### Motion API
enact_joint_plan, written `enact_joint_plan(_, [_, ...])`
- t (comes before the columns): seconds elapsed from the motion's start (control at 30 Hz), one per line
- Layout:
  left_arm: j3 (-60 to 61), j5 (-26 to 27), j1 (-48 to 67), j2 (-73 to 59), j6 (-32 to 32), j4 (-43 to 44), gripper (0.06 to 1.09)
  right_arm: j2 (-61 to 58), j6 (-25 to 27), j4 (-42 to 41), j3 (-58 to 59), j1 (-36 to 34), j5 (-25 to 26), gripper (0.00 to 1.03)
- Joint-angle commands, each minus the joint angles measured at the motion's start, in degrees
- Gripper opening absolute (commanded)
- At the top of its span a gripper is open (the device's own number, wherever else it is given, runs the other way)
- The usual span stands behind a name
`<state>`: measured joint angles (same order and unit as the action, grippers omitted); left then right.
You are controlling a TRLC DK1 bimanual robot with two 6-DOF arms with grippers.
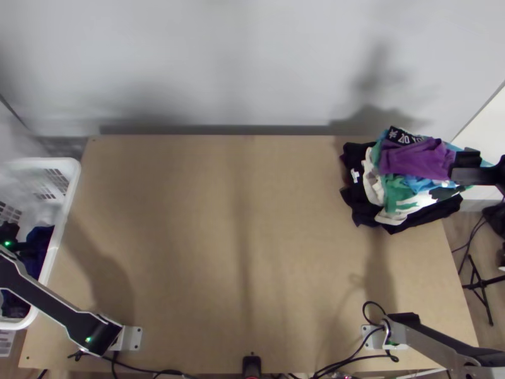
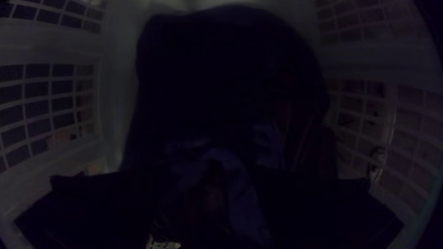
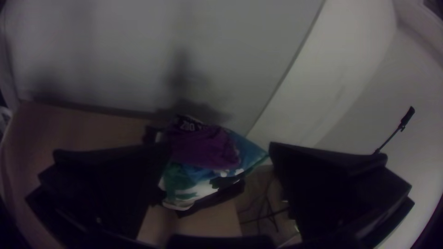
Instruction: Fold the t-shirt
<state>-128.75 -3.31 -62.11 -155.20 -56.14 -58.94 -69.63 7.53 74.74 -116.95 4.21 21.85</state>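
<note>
At the table's far right corner, my right gripper (image 1: 466, 168) is over the right side of a clothes pile (image 1: 420, 158). Its two fingers stand wide apart in the right wrist view, where the gripper (image 3: 217, 173) is open and the purple cloth (image 3: 203, 147) of the pile shows beyond them. My left gripper (image 1: 17, 247) is down in the white basket at the left, beside dark blue cloth (image 1: 39, 243). In the dim left wrist view the left gripper (image 2: 214, 184) has its fingers spread, with bunched dark cloth (image 2: 230, 92) ahead and between them. No t-shirt lies spread on the table.
The white basket (image 1: 71, 183) stands against the table's left edge. Bare wood (image 1: 240, 240) stretches between the basket and the pile. A grey wall (image 1: 252, 69) rises behind the far edge. Cables (image 1: 347, 360) run along the near edge, and a black stand (image 1: 481, 284) is on the floor at right.
</note>
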Motion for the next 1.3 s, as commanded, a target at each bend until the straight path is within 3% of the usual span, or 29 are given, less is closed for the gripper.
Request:
enact_joint_plan(0.0, [-0.01,-0.38,0.06,-0.90,0.50,0.67,0.79,0.02,0.03,0.23,-0.39,0.01,-0.14,0.98])
enact_joint_plan(0.13, [-0.01,-0.38,0.41,-1.07,1.47,0.58,0.48,0.02,0.03,0.23,-0.48,0.01,-0.14,0.98])
enact_joint_plan(0.5, [0.43,1.82,0.67,-1.25,3.49,-2.50,0.09,0.02,0.03,0.23,-0.48,0.01,-0.22,0.98])
enact_joint_plan(0.67, [0.69,7.97,-0.03,2.27,4.64,-9.35,0.09,0.02,0.03,0.23,-0.48,0.01,-0.31,0.98])
enact_joint_plan(0.73, [0.69,16.06,-0.30,6.92,6.31,-15.51,0.09,0.02,0.03,0.32,-0.39,0.01,-0.40,0.98])
enact_joint_plan(0.77, [0.96,22.56,-0.03,12.99,7.27,-20.78,0.09,0.02,0.03,0.32,0.14,0.01,-0.40,0.98])
enact_joint_plan(1.27, [7.90,35.83,10.43,47.79,10.35,-22.36,0.10,0.28,-0.41,0.49,1.28,0.01,-1.54,0.98])
